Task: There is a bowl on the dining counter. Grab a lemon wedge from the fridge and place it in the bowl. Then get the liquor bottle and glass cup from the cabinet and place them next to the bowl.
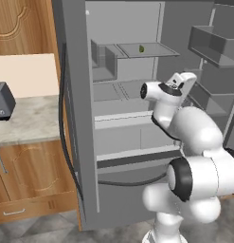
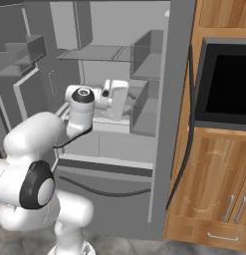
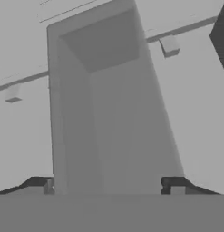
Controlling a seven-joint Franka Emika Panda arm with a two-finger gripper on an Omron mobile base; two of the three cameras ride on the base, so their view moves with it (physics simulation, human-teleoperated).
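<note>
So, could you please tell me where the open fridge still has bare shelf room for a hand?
The fridge's top shelf is bare right of the lemon wedge, up to the side wall. The shelf below is bare on its left half. It is tighter around the grey bin at top left, and mid-right, where the arm reaches in.

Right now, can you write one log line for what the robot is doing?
stage: fetch lemon wedge | fridge: doors open | lemon wedge: on upper shelf | gripper: open, empty, inside fridge, below wedge
</note>
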